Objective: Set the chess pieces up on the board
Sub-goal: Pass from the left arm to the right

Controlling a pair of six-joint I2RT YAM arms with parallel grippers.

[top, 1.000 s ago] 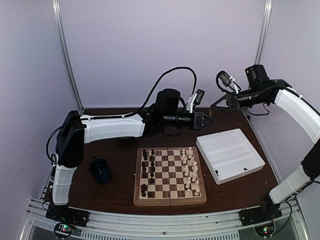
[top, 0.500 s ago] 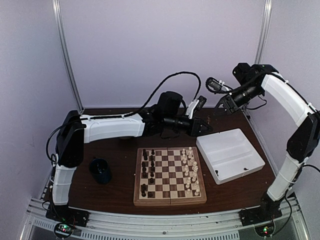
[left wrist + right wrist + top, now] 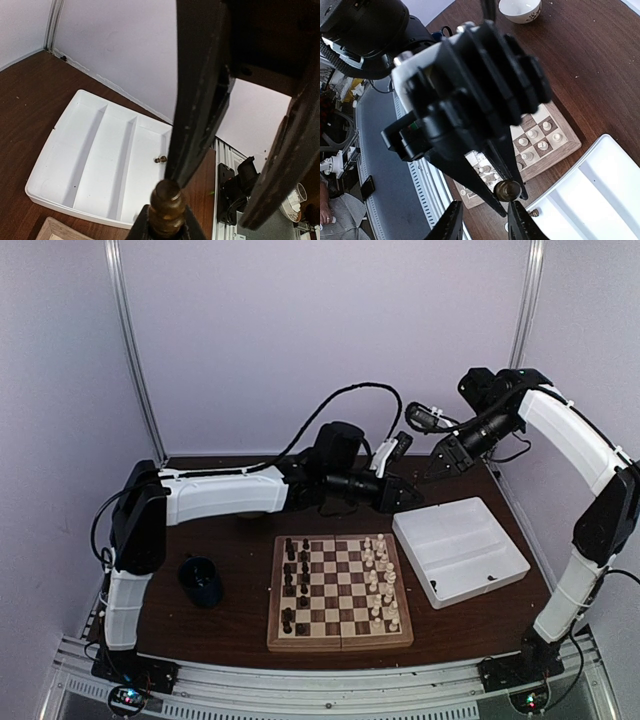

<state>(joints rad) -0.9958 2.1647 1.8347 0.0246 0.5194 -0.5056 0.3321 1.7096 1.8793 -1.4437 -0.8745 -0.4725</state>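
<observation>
The board [image 3: 340, 625] lies at the table's near middle, with dark chess pieces [image 3: 290, 580] along its left columns and cream ones [image 3: 380, 575] along its right. My left gripper [image 3: 410, 496] hovers behind the board, beside the tray, shut on a dark brown piece [image 3: 507, 190] [image 3: 166, 205]. My right gripper [image 3: 433, 467] meets it tip to tip. In the right wrist view its fingers [image 3: 451, 222] stand open on either side, just short of that piece. Two more dark pieces lie inside the white tray [image 3: 470, 525].
A dark cup [image 3: 200, 580] stands left of the board. A white bowl [image 3: 520, 9] shows at the top of the right wrist view. The left arm's cable [image 3: 340, 400] arches above the back of the table.
The right arm has swung in from the back right and turned its gripper down towards the left gripper's tip. The left gripper has tipped slightly down and right, still holding the piece.
</observation>
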